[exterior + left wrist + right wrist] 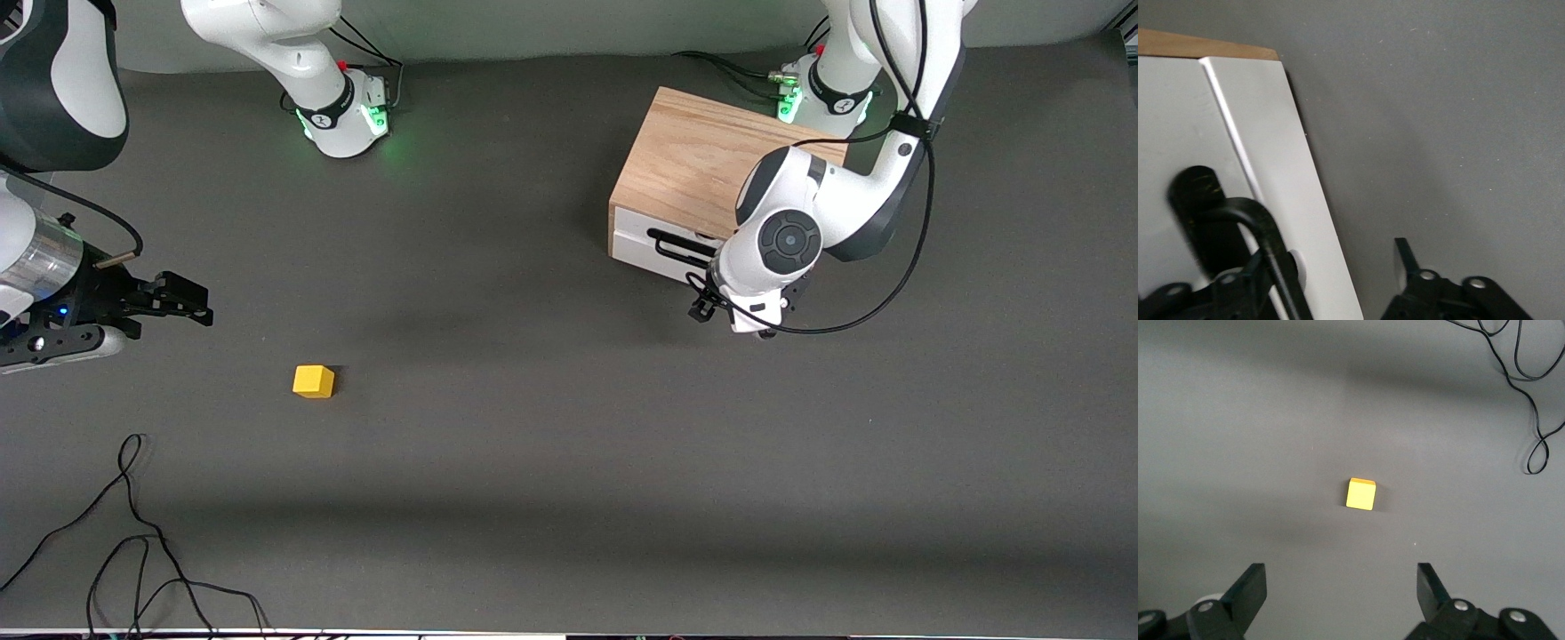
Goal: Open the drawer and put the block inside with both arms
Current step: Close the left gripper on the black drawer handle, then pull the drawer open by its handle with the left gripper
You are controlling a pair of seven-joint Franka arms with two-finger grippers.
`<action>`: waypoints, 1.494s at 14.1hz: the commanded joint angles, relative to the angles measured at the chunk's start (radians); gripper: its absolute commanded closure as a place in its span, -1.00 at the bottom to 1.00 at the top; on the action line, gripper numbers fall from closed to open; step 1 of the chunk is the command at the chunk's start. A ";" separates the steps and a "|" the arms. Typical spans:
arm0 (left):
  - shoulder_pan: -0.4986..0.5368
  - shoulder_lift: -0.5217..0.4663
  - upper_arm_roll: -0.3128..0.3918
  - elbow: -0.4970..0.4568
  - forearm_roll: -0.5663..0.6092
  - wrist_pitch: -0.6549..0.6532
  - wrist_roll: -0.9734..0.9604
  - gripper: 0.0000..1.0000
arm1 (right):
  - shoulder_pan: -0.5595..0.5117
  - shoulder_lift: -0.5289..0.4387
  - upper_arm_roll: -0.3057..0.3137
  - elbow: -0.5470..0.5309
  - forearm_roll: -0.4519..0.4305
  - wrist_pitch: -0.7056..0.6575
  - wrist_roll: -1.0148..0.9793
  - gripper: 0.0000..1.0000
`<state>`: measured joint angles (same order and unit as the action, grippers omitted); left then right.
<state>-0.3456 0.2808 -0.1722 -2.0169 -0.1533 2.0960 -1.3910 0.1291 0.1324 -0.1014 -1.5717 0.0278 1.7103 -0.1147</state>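
The yellow block (313, 380) lies on the grey table toward the right arm's end; it also shows in the right wrist view (1361, 494). My right gripper (201, 302) hangs open and empty over the table beside the block, its fingertips (1253, 582) wide apart. The wooden cabinet (702, 156) stands near the left arm's base. Its white drawer (636, 242) looks shut, with a black wire handle (677, 247). My left gripper (705, 304) is open in front of the drawer, at the handle's end (1265, 243). One finger (1405, 257) is past the drawer front's edge.
Loose black cables (133, 533) lie on the table near the front camera at the right arm's end, and they also show in the right wrist view (1528, 393). The left arm's elbow hangs over the cabinet's top.
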 commanded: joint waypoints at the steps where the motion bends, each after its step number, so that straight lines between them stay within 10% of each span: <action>1: -0.029 -0.019 0.007 -0.029 -0.009 0.036 -0.026 0.98 | 0.003 0.006 -0.004 0.015 0.008 0.005 0.000 -1.00; 21: -0.041 0.136 0.013 0.302 0.067 0.016 -0.037 1.00 | 0.003 0.007 -0.004 0.016 0.008 0.003 -0.002 -1.00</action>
<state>-0.3583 0.3720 -0.1655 -1.8345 -0.1042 2.0647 -1.4378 0.1291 0.1328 -0.1014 -1.5712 0.0278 1.7111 -0.1147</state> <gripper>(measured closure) 0.868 0.000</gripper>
